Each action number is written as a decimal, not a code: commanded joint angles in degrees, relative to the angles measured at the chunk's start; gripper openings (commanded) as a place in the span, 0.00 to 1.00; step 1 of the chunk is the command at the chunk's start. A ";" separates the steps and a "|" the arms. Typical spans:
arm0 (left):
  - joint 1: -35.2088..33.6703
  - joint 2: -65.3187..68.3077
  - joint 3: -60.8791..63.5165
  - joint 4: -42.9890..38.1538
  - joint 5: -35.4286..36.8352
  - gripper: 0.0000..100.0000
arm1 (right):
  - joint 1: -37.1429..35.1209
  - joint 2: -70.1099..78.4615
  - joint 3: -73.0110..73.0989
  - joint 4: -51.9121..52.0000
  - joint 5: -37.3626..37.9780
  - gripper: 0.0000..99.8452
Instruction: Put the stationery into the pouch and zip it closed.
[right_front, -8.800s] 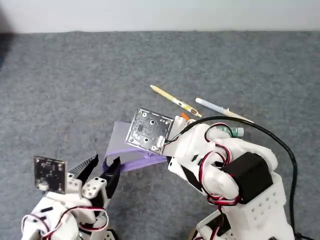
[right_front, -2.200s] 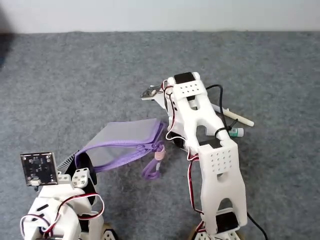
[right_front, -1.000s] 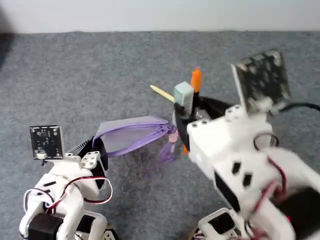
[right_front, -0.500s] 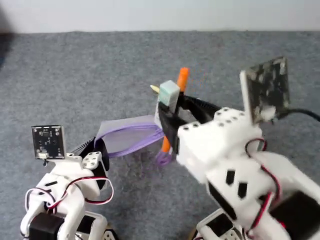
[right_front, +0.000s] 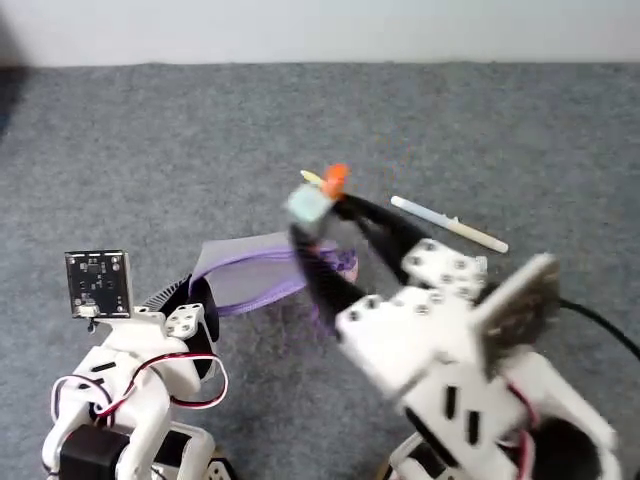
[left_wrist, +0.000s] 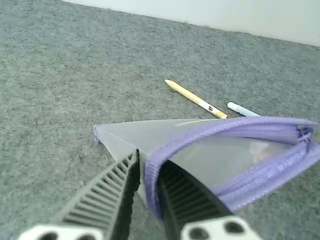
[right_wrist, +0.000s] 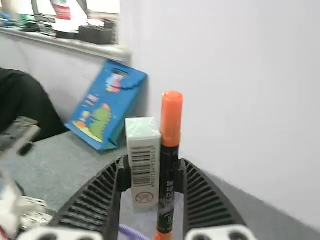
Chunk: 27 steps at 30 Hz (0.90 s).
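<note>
The purple pouch (right_front: 250, 272) lies left of centre with its zipped edge raised. My left gripper (right_front: 196, 296) is shut on that purple edge (left_wrist: 150, 170) at the pouch's near left end. My right gripper (right_front: 322, 208) hangs above the pouch's right end, shut on an orange marker (right_wrist: 169, 135) and a small pale green box (right_wrist: 142, 157) side by side. In the high view the marker (right_front: 335, 178) and the box (right_front: 306, 204) stick out past the fingertips. A yellow pen (left_wrist: 194, 98) and a pale blue pen (right_front: 448, 224) lie on the carpet beyond the pouch.
Grey carpet (right_front: 150, 150) covers the table, with open room at the left and far side. A white wall runs along the back. In the right wrist view a blue paper bag (right_wrist: 107, 112) leans against the wall in the room behind.
My right gripper has risen, carrying the marker and box higher, with only a small move sideways. The left gripper still holds the pouch.
</note>
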 joint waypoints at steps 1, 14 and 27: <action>0.44 2.73 0.66 -0.70 0.79 0.01 | -7.34 -1.01 3.43 -7.69 1.85 0.01; 0.26 6.95 0.22 -3.08 0.88 0.01 | -8.40 -1.63 18.02 -13.32 1.49 0.01; 0.09 6.77 0.22 -2.90 0.88 0.01 | -0.75 -3.47 36.48 -27.65 1.85 0.01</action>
